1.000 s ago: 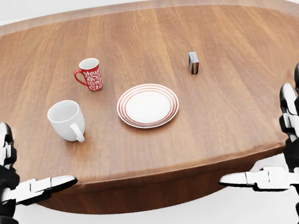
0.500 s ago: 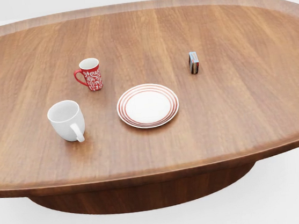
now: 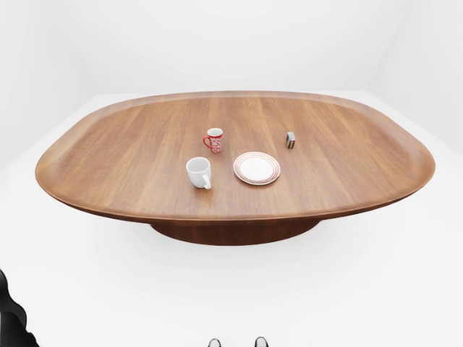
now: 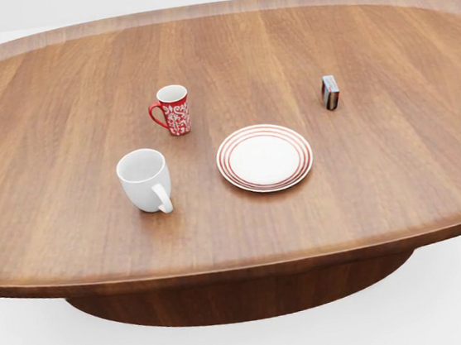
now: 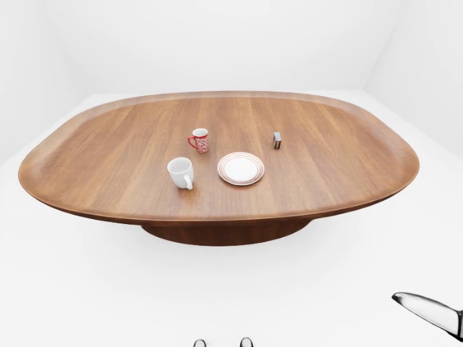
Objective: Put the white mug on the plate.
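Nearest to me: my hands barely show. In the left-eye view a black shape sits at the bottom-left corner, prob my left arm point(image 3: 13, 318); in the right-eye view a silver finger point(image 5: 428, 312) pokes in at bottom right, likely my right hand. Can't tell for either whether fingers are apart or together, and neither is near the table point(image 4: 72, 240). Head view shows no hands at all.

Next out, the white mug point(image 4: 145, 180): center-left of head view, upright, mouth up, handle turned toward the bottom edge of frame, slightly right. It stands apart from the plate point(image 4: 264, 158), which lies flat just right of it w/ bare wood between.

Handling, my guess: ceramic, so stiff, fairly light when empty, glazed and slippery, chips if dropped. I'd wrap fingers round the body w/ thumb opposite, or hook the handle since it faces me. Set down gently; plate rim is shallow, mug could slide.

Farther up: red patterned mug point(image 4: 173, 110), above and between the two. Upper right: small box point(image 4: 330, 92), well apart.

Count: 1 white mug, 1 red mug, 1 plate, 1 box, 1 table.
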`<state>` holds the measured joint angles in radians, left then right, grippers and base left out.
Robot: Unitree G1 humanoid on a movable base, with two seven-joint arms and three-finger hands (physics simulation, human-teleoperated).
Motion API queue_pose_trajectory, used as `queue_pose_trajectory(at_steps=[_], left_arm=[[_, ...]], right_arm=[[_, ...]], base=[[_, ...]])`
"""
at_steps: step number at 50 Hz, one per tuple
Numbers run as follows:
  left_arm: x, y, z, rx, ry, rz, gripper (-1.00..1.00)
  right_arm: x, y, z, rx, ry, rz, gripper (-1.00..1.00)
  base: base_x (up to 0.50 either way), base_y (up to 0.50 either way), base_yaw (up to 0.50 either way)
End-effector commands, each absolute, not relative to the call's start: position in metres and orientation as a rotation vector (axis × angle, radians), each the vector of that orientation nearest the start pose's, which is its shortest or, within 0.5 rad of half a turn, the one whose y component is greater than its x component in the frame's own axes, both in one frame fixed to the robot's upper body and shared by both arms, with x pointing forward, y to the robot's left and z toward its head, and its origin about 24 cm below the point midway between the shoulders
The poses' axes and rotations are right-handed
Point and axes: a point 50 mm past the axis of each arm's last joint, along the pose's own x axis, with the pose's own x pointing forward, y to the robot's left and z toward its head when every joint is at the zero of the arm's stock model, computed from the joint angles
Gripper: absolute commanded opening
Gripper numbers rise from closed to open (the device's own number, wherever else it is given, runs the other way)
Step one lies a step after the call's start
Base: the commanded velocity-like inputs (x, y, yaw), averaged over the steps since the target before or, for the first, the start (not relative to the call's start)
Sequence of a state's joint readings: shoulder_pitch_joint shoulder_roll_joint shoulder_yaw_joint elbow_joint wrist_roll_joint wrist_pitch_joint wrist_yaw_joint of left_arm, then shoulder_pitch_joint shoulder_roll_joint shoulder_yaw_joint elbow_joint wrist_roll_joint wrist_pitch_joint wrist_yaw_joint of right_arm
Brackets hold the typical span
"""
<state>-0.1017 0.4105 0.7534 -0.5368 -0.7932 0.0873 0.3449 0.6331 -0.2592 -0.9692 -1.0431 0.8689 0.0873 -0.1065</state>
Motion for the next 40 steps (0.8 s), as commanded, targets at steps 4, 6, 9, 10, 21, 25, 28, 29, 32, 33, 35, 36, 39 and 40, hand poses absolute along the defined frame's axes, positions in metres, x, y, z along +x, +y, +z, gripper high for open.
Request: queue_pose_trajectory(at_steps=[4,6,9,10,21,25,28,29,32,33,35,36,39,40], left_arm=[[0.168,0.326,0.241,-0.358,-0.829,0.587,1.0],[0.168,0.326,0.241,-0.36,-0.83,0.587,1.0],[0.167,0.326,0.241,-0.362,-0.83,0.588,1.0],[0.167,0.327,0.241,-0.365,-0.831,0.589,1.0],[0.167,0.328,0.241,-0.373,-0.829,0.591,1.0],[0.168,0.327,0.24,-0.37,-0.823,0.588,1.0],[0.169,0.328,0.239,-0.372,-0.82,0.591,1.0],[0.169,0.328,0.239,-0.372,-0.82,0.59,1.0],[0.169,0.327,0.239,-0.369,-0.818,0.589,1.0],[0.169,0.328,0.239,-0.37,-0.818,0.589,1.0],[0.169,0.328,0.239,-0.371,-0.818,0.589,1.0],[0.169,0.328,0.238,-0.37,-0.817,0.589,1.0],[0.169,0.327,0.238,-0.37,-0.817,0.589,1.0],[0.169,0.327,0.238,-0.37,-0.817,0.589,1.0]], right_arm=[[0.065,-0.277,0.229,-0.122,-0.584,-0.462,1.0],[0.065,-0.277,0.229,-0.122,-0.582,-0.462,1.0],[0.065,-0.277,0.228,-0.123,-0.583,-0.461,1.0],[0.065,-0.277,0.228,-0.122,-0.583,-0.46,1.0],[0.066,-0.276,0.227,-0.093,-0.594,-0.452,1.0],[0.069,-0.275,0.226,-0.109,-0.586,-0.446,1.0],[0.07,-0.274,0.225,-0.11,-0.578,-0.44,1.0],[0.07,-0.274,0.225,-0.109,-0.576,-0.44,1.0],[0.071,-0.274,0.225,-0.115,-0.576,-0.437,1.0],[0.071,-0.273,0.225,-0.117,-0.575,-0.435,1.0],[0.072,-0.273,0.225,-0.121,-0.574,-0.432,1.0],[0.073,-0.273,0.225,-0.124,-0.572,-0.432,1.0],[0.073,-0.272,0.224,-0.127,-0.569,-0.431,1.0],[0.073,-0.272,0.224,-0.126,-0.571,-0.431,1.0]], base=[[0.0,0.39,0.0],[0.0,0.39,0.0],[0.0,0.39,0.0],[0.0,0.39,0.0],[0.0,0.34,0.0],[0.0,0.0,0.0],[0.0,0.0,0.0],[0.0,0.0,0.0],[0.0,0.0,0.0],[0.0,0.0,0.0],[0.0,0.0,0.0],[0.0,0.0,0.0],[0.3,0.07,0.0],[0.33,0.11,0.0]])
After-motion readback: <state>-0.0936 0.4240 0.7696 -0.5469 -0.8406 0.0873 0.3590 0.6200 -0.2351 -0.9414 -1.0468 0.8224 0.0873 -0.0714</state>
